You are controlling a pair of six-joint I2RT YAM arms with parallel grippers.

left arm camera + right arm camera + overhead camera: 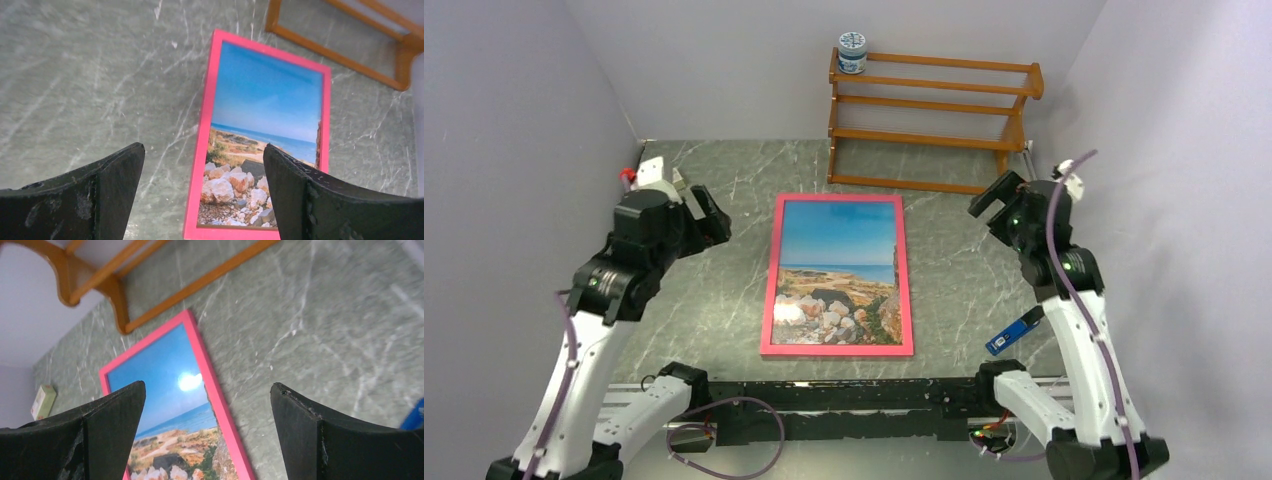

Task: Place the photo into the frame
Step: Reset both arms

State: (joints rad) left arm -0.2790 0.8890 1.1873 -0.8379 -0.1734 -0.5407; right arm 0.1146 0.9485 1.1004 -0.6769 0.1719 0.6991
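Note:
The pink frame [769,290] lies flat, front up, in the middle of the table, and the seashore photo [837,270] shows inside it. Both also appear in the left wrist view, frame [206,120] and photo [265,110], and in the right wrist view, frame [212,382] and photo [160,385]. My left gripper [692,205] hangs open in the air to the frame's left, nothing between its fingers [112,190]. On the frame's right my right gripper [986,200] is raised and open too, its fingers [300,430] empty.
An orange-brown wooden rack [929,120] stands at the back with a small round jar [852,52] on its top left corner. A blue object [1012,331] lies by the right arm. A small pale box [43,400] sits at the far left.

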